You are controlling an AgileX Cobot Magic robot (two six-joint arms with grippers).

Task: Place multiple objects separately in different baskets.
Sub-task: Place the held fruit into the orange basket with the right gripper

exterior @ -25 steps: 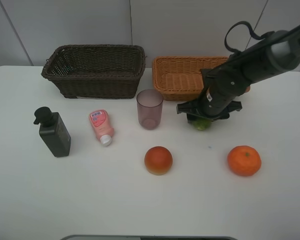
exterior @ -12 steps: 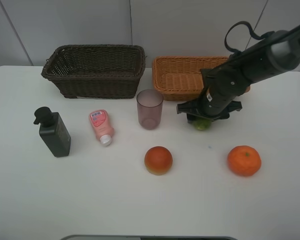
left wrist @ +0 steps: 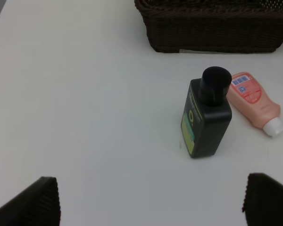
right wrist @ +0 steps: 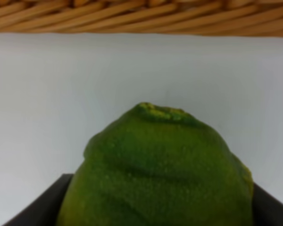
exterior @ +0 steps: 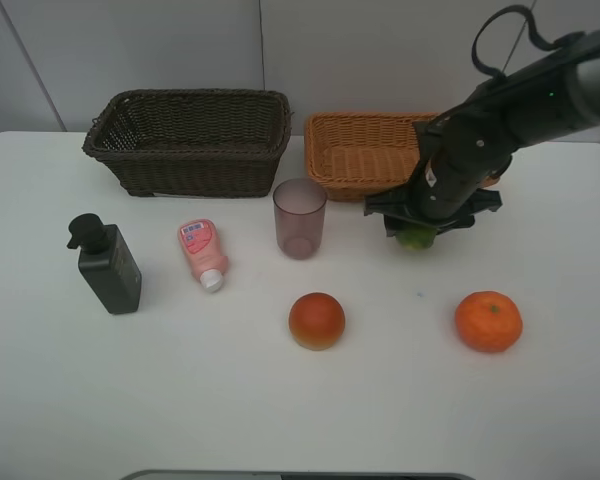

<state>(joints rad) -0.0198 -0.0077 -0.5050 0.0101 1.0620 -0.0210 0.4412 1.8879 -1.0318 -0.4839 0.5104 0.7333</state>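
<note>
One green fruit (exterior: 416, 239) is clamped in the right gripper (exterior: 417, 230) and has been moved closer to the light basket (exterior: 328, 182) by the back edge of the table (exterior: 540, 410). Nothing is dropped in yet. The left gripper (left wrist: 151, 205) is spread apart.

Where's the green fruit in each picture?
High camera: the green fruit is right of the middle, held by the right gripper, just in front of the orange basket.
Left wrist camera: not in it; only the bottle, pink tube and dark basket show.
Right wrist camera: close up, filling much of the picture.
Shared landmark: the orange basket's woven wall behind the fruit.
</note>
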